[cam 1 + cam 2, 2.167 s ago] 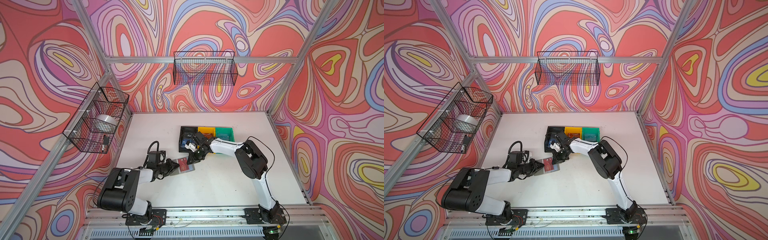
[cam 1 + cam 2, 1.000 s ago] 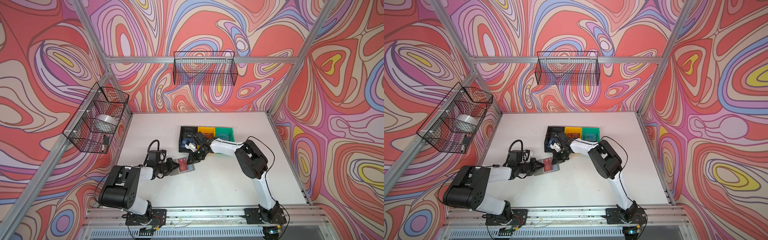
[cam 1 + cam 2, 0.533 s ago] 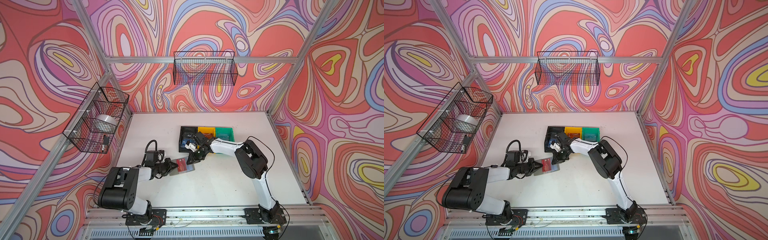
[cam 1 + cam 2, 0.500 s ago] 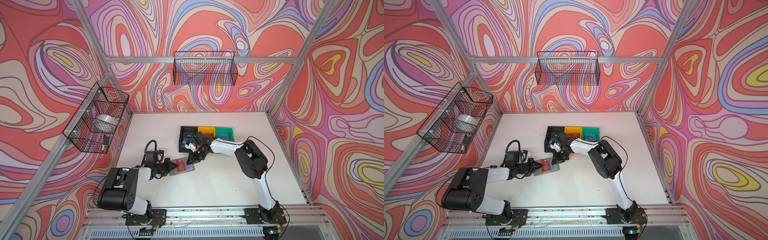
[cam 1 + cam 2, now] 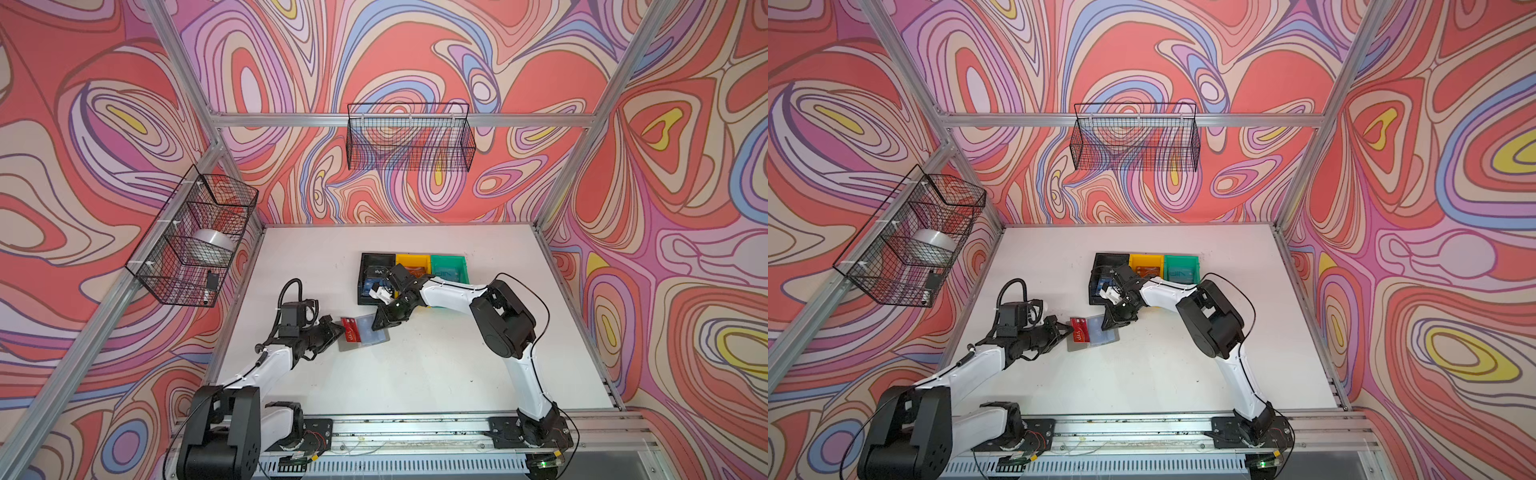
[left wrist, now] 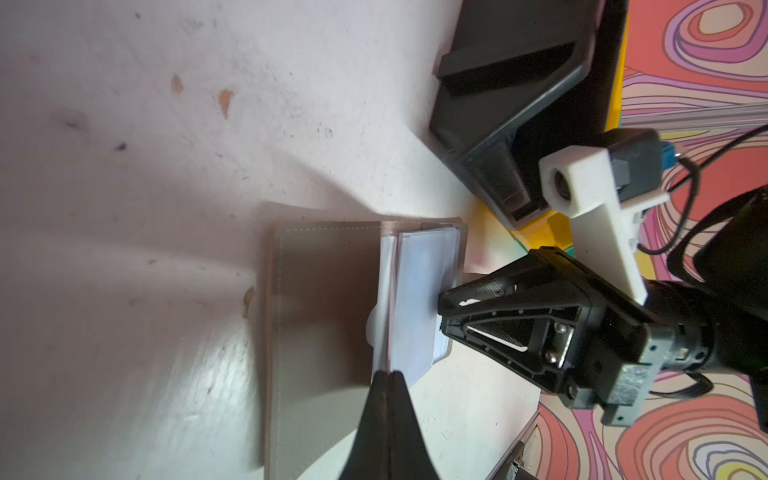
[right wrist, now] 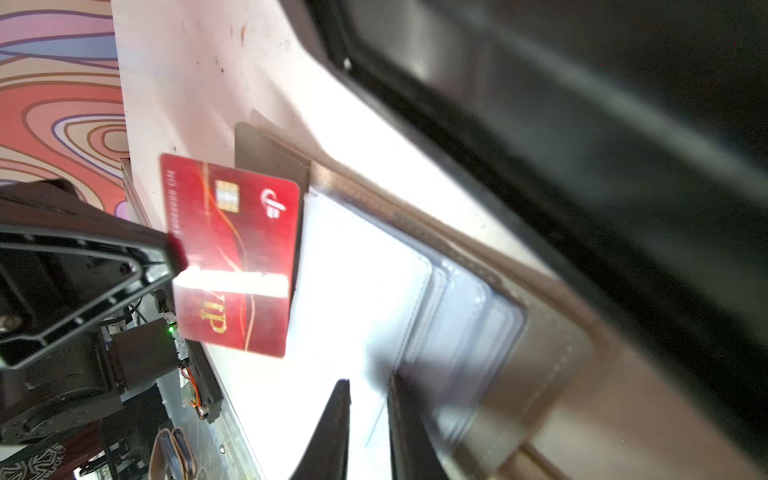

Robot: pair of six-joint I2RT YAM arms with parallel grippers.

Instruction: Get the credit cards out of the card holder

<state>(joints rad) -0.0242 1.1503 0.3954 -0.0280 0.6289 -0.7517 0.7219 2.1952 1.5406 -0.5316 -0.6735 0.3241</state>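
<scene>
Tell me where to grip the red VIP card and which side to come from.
Pinch the red VIP card at the middle of its free long edge, the one turned away from the clear sleeves, coming from the left arm's side, one jaw on each face. It is thin, and its other edge abuts the sleeves. The left tool is shut there.

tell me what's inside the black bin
A blue card with white Vip lettering lies in the black bin. The right wrist camera hangs over the bin's near corner, so anything lying beneath it cannot be seen.
</scene>
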